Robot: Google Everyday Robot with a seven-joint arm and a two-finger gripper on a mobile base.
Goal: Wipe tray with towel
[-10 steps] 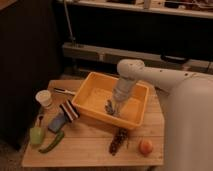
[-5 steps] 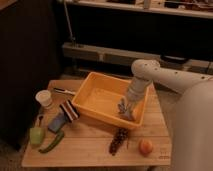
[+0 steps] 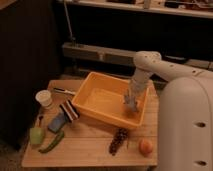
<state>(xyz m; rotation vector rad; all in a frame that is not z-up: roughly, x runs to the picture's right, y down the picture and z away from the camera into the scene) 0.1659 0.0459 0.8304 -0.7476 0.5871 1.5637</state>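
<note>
A yellow plastic tray [image 3: 100, 89] stands in the middle of the wooden table. My gripper [image 3: 131, 103] reaches down into the tray at its right inner wall. It is shut on a small grey towel [image 3: 131, 106], which is held up near the tray's right side, well above the bottom. The white arm [image 3: 142, 67] comes in from the upper right. The towel is mostly hidden by the gripper.
Left of the tray are a white cup [image 3: 44, 97], a dark utensil [image 3: 62, 91], a blue packet [image 3: 58, 121] with a striped item [image 3: 70, 110], a green fruit [image 3: 36, 135] and a green chili [image 3: 51, 143]. In front lie dark grapes [image 3: 118, 141] and an orange fruit [image 3: 145, 146]. My white body [image 3: 185, 125] fills the right.
The gripper has swept with the towel from the middle of the tray to its right inner wall. The tray and the other objects have not moved.
</note>
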